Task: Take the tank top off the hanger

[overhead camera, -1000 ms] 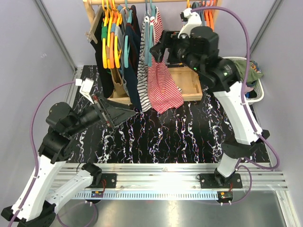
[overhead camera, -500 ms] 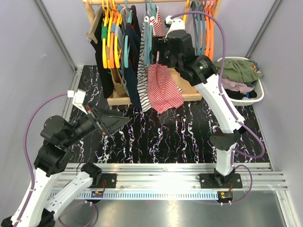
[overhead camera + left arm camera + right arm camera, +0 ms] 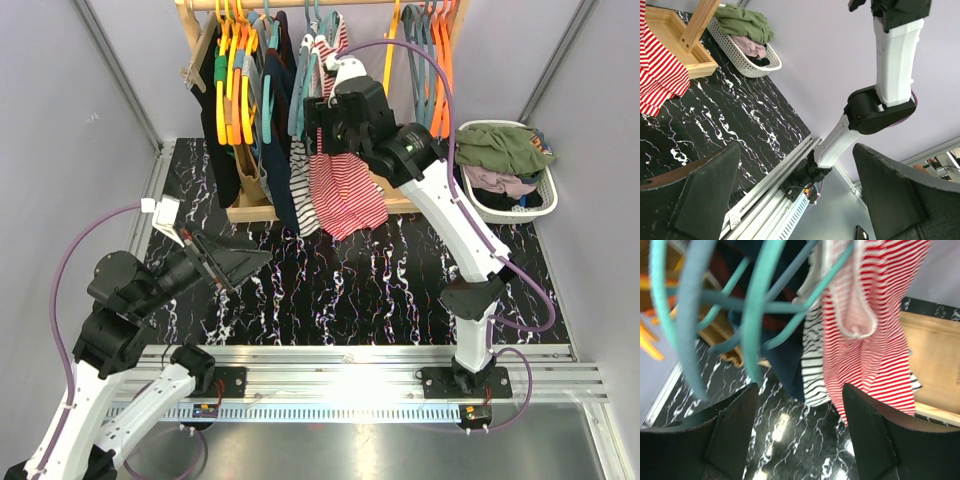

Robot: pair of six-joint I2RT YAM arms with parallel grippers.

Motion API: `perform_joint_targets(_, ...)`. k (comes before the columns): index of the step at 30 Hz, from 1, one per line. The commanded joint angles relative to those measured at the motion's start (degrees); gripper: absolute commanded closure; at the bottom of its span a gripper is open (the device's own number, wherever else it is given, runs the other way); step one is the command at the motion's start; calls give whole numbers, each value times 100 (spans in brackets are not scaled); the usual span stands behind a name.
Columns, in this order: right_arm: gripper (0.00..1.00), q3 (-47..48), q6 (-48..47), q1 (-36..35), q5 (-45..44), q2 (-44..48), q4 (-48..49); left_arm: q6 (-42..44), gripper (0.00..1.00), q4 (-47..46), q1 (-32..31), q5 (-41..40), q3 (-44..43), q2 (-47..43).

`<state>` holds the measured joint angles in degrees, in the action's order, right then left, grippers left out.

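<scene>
Teal hangers [image 3: 760,315] crowd the spread right tool [image 3: 800,390] from upper left; bare worktop [image 3: 400,290] lies free across the overhead view's centre.

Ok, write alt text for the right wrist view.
A red-and-white striped tank top hangs ahead of the open right gripper, beside teal hangers and darker garments. A black marbled table lies below.

Right tool [image 3: 800,390]: fingers are spread wide, nothing gripped. Red-and-white striped tank top [image 3: 875,335]: hung above the black marbled counter [image 3: 790,440]. Black-and-white striped garment [image 3: 812,375], navy garment [image 3: 787,365]: hung beside it. Teal hangers [image 3: 762,315]: blurred, close up. Wooden frame [image 3: 935,365]: partly hidden behind the tank top.
</scene>
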<state>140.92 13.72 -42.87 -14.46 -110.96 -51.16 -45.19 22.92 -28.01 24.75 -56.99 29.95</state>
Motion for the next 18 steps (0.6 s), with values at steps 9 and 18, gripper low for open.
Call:
perform_joint_targets(9, 19, 155, 219, -239, -117, 329, -475, -95, 1, -393, 24, -164, 127, -148)
perform_joint_targets(18, 10, 1316, 8, -125, -1147, -550, -510, -60, 1, -245, 24, -172, 57, -209)
